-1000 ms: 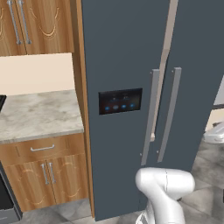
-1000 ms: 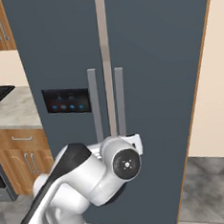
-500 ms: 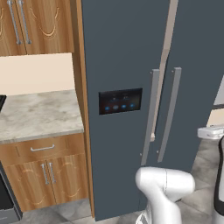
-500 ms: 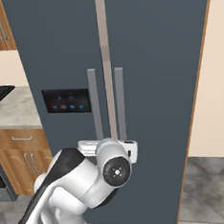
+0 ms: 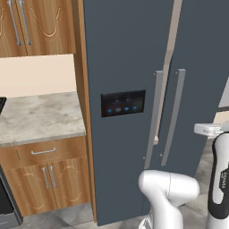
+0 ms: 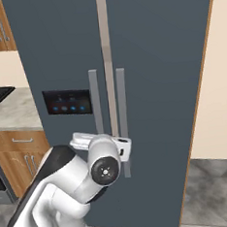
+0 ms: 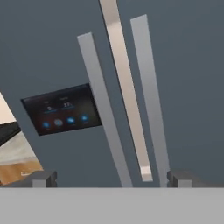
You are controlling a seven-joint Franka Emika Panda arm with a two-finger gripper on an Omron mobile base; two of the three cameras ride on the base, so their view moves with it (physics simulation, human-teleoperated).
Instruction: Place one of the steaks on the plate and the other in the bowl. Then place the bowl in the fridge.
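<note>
Closed fridge (image 6: pixel 151 83) doors with two handles (image 7: pixel 103 113) block the way ahead.

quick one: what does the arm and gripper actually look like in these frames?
Glossy white rounded arm with black bands at the joints; a dark round cap with a small centre dot closes one joint. A black strip with faint lettering runs along one link in the left base view. The gripper shows two small dark grey, blocky finger tips. No cables visible.

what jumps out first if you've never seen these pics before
The tall slate-grey fridge dominates, its two doors shut or nearly so, with a pale strip showing between them and long grey handles either side of it. A black panel with blue lights sits on its left door. Low in front, the open gripper faces the handles, holding nothing.
</note>
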